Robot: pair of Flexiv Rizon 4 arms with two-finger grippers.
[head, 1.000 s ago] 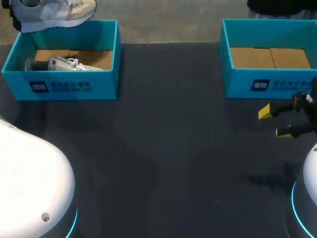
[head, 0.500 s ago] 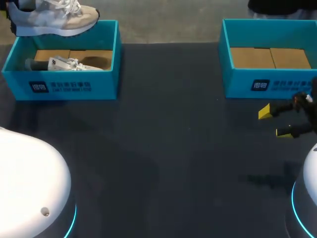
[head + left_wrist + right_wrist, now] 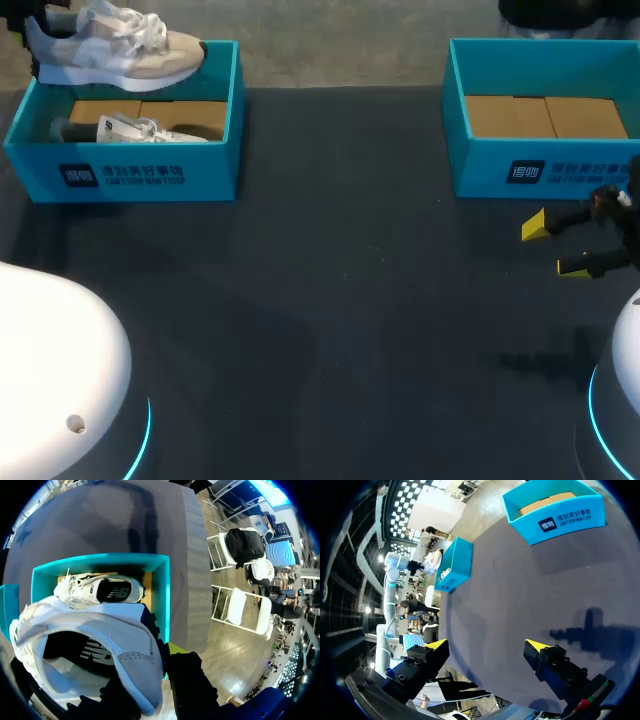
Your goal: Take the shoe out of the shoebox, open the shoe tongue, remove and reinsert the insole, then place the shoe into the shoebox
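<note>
A white and beige shoe (image 3: 115, 55) hangs level above the far rim of the left teal shoebox (image 3: 215, 170). My left gripper (image 3: 147, 680) is shut on its grey heel (image 3: 132, 672); in the head view the gripper is almost wholly out of sight at the far left corner. A second white shoe (image 3: 125, 128) stands upright inside that box, and it also shows under the held shoe (image 3: 100, 590) in the left wrist view. My right gripper (image 3: 558, 246) stands open and empty just in front of the right shoebox (image 3: 540, 175).
The right shoebox holds only its brown cardboard floor (image 3: 545, 115). Dark tabletop (image 3: 350, 300) spreads wide between the two boxes. The white bases of my arms sit at the near left (image 3: 50, 370) and near right (image 3: 625, 380).
The held shoe has come down and a little to the right, closer to the left box's far rim. The right arm has stayed still.
</note>
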